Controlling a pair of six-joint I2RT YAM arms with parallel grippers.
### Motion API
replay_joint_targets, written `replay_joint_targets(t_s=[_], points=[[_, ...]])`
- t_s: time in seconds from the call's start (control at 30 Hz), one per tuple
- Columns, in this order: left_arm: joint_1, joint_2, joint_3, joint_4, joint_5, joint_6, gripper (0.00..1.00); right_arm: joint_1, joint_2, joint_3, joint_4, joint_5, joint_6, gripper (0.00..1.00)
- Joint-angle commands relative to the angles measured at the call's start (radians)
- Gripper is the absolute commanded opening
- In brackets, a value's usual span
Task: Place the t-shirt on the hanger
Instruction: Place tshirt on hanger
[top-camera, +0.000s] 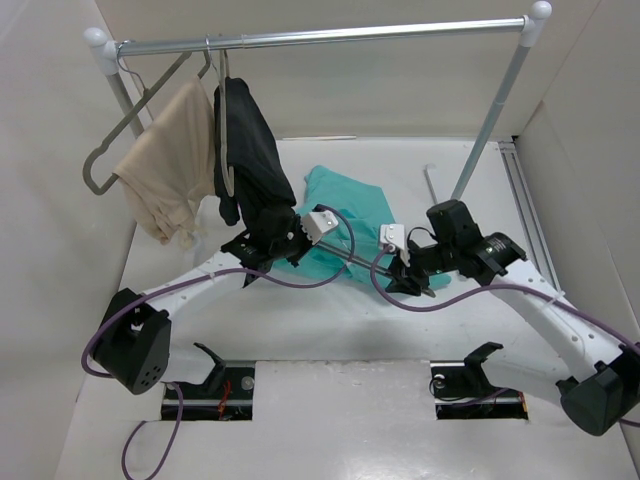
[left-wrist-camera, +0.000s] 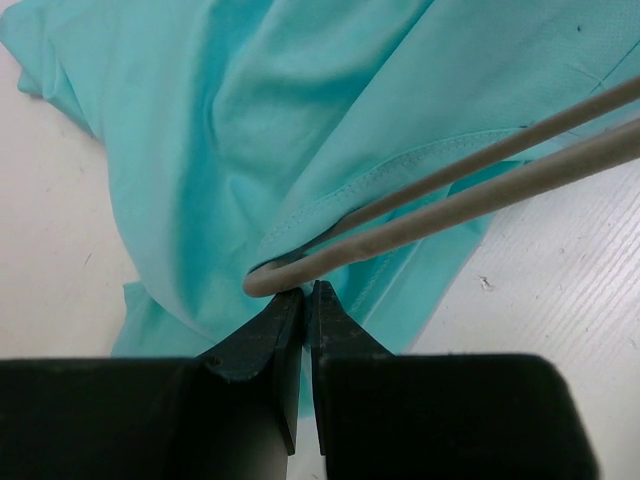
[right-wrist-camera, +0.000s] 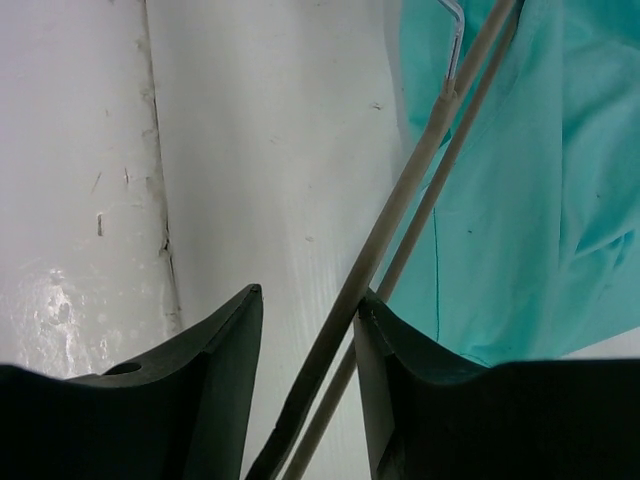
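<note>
The teal t-shirt (top-camera: 345, 205) lies crumpled on the white table; it fills the left wrist view (left-wrist-camera: 250, 130). The thin taupe hanger (top-camera: 362, 261) lies low between my two grippers. Its rounded end (left-wrist-camera: 262, 282) sits tucked under a stitched edge of the shirt. My left gripper (left-wrist-camera: 308, 290) is shut right at that end, with a sliver of cloth between the tips. My right gripper (right-wrist-camera: 308, 300) is closed on the hanger, its jaws either side of the two bars (right-wrist-camera: 385, 240), and one bar touches the right finger. The silver hook (right-wrist-camera: 455, 40) shows beyond.
A clothes rack rail (top-camera: 330, 38) spans the back, with a slanted post (top-camera: 490, 120) at the right. A grey hanger (top-camera: 130, 120) with a beige garment (top-camera: 170, 165) on it and a black garment (top-camera: 250, 150) hang at its left. Walls close in on the table on both sides.
</note>
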Motion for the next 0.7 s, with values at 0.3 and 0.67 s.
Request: replay_joint_targets(t_s=[0.3, 0.67], points=[[0.018, -0.045, 0.002, 0.045, -0.084, 0.02, 0.0, 0.055, -0.104, -0.08, -0.068, -0.043, -0.002, 0.0], [0.018, -0.054, 0.011, 0.003, -0.054, 0.04, 0.0, 0.077, -0.113, -0.08, -0.071, -0.02, 0.018, 0.0]])
